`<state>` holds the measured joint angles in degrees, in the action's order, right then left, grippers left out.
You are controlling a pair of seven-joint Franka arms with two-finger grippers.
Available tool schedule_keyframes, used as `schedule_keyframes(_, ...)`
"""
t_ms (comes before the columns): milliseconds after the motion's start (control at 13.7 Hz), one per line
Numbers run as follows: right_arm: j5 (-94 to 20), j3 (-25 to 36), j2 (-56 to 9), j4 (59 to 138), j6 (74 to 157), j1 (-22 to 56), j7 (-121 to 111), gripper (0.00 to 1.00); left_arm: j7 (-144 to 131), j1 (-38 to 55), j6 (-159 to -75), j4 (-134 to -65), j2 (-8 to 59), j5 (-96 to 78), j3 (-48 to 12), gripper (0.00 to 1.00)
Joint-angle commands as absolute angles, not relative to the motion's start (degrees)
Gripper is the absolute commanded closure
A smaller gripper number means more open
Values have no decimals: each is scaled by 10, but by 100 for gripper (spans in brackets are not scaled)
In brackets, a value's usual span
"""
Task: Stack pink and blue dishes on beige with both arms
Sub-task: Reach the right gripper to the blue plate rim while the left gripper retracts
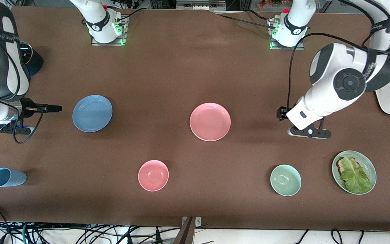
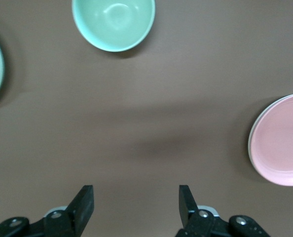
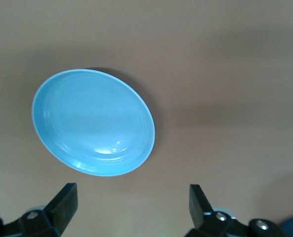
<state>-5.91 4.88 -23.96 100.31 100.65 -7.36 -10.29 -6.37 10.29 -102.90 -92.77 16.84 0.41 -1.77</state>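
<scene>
Since nothing is held yet by either arm, both grippers hang spread over bare table (image 1: pixel 181 67), each beside the plate on its own end.

The right gripper (image 3: pixel 131 195) hovers with its fingers wide apart and empty, over the table just beside the blue plate (image 1: pixel 92 113) on the side toward the right arm's end. From there it looks set to come at the shallow rim from the side. The blue cup (image 1: pixel 8 177) stands upright, nearer the front camera and well apart from the plate.

The pink bowl (image 1: pixel 153 175) sits nearer the camera, between the two plates, and is no part of the stack. The pink plate (image 1: pixel 210 121) lies mid-table. In the left wrist view a pale edge shows under its rim, which I judge to be the beige plate (image 2: pixel 250 143) already beneath it. No beige plate shows anywhere else.

The green bowl (image 1: pixel 285 180) stands nearer the camera. The left gripper (image 2: pixel 136 197) is over open table between the pink plate and the green plate (image 1: pixel 371 166) with toast and lettuce, its fingers spread and holding nothing. I judge the blue plate is what remains to be moved.
</scene>
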Motion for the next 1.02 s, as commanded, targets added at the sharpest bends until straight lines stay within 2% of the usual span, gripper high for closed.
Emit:
schedule_keyframes(0,-84,46,-281,1009,1018,-97,-152,0,-25,44,-998,-907,147,18,-23,2)
schedule_keyframes(219,-88,45,-326,1009,1058,-120,-199,0,-20,9,-979,-908,121,18,-22,0)
schedule_keyframes(584,-127,40,-358,1012,1075,-115,-205,2,4,-35,-947,-908,86,9,-23,0)
schedule_keyframes(949,-126,40,-371,1010,1076,-106,-214,24,5,-36,-943,-906,43,16,-29,0)
